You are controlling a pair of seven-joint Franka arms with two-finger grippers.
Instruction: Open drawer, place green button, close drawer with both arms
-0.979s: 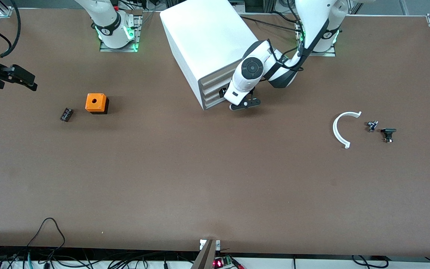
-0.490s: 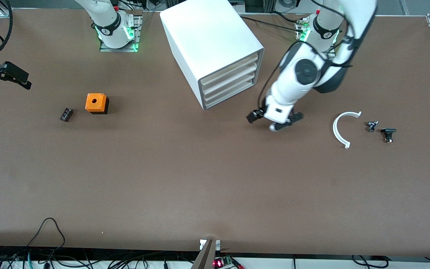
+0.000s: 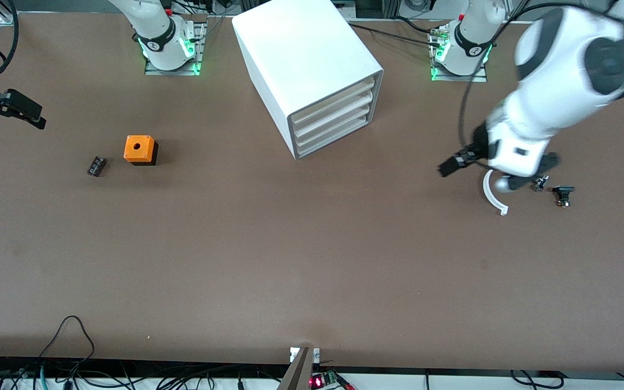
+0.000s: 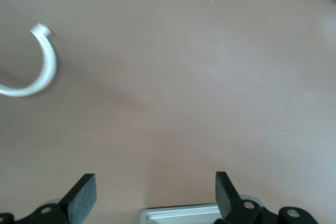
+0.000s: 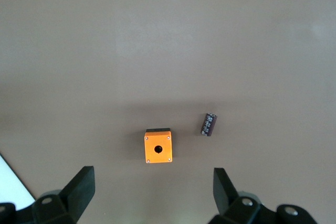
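The cabinet point(image 3: 306, 70) stands at the top middle of the front view, turned at an angle on the brown table point(image 3: 290, 260). Its four drawers face the lower part of the frame. The drawer point(image 3: 336, 140), the lowest one, is pushed in flush like the three above it.

The left gripper point(image 3: 499, 165) is up in the air at the left arm's end of the table, in the upper half of the frame. Its arm is smeared by motion. It is over one end of a white arc point(image 3: 489, 196), which it partly covers. The left wrist view shows the gripper point(image 4: 153, 192) with its fingers point(image 4: 84, 195) spread wide and mostly bare table between them, and the arc point(image 4: 44, 72) lies off to one side of it.

Just beside the arc, toward the frame's edge, lie two small dark parts, one point(image 3: 539, 183) a little higher in the frame than the other point(image 3: 563, 195). Either might be the button, but they are too small to tell and no green shows on them.

The right gripper point(image 3: 17, 108) hangs at the frame's edge at the right arm's end, in the upper third. In the right wrist view it point(image 5: 152, 192) has its fingers point(image 5: 81, 190) wide apart and empty. It looks down on the orange box point(image 5: 158, 147) and a black part point(image 5: 209, 124). In the front view the box point(image 3: 140, 149) and the part point(image 3: 96, 166) sit near each other, apart, at about the drawer's height in the frame.
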